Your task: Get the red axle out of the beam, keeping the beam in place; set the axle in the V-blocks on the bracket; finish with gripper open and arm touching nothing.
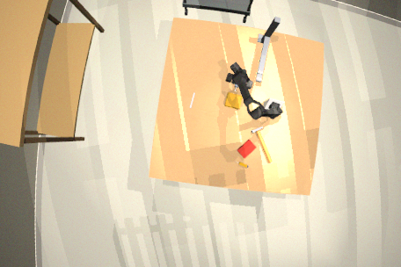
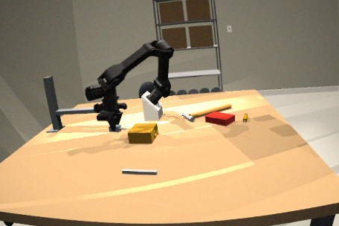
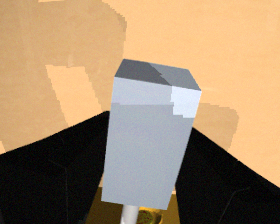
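Gripper (image 1: 236, 86) (image 2: 115, 126) (image 3: 144, 127) narrowed, clamped on grey block (image 1: 236, 88) (image 2: 116, 128) (image 3: 141, 155); pale rod (image 3: 129, 215) protrudes, presumably left free to go into the yellow box's hole. Red axle: can't locate it; whether beam holds it, can't tell.

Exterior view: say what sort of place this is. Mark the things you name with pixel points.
Probably a workshop or storage room: a metal shelf (image 2: 188, 23) holding brown boxes (image 2: 171, 12), and a hammer (image 1: 264, 146) (image 2: 212, 111) on a wooden table (image 1: 198, 132) (image 2: 197, 193).
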Robot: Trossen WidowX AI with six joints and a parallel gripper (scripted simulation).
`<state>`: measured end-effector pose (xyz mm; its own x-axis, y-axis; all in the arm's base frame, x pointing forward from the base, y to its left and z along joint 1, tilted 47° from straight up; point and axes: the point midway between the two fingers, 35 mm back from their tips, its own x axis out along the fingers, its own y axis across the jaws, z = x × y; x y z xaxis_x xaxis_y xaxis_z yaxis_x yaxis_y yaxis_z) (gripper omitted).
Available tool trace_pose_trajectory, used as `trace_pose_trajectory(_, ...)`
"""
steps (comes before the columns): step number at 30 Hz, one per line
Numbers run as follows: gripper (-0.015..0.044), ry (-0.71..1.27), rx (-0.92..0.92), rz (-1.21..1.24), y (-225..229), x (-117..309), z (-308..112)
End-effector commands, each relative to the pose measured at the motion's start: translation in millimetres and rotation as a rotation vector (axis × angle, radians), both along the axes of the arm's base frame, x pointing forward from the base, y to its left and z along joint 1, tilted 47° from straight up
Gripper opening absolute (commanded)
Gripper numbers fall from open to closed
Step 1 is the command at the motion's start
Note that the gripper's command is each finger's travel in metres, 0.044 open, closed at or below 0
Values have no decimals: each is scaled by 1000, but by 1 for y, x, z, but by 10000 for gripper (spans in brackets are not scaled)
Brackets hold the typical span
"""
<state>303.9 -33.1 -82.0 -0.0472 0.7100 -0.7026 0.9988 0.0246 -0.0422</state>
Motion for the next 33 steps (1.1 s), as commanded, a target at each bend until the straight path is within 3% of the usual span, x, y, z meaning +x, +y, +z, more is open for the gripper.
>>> trace_pose_trajectory(1, 0, 13, 8, 0, 8, -4, -6)
trace_pose_trajectory(33, 0, 14, 11, 0, 33, -6, -4)
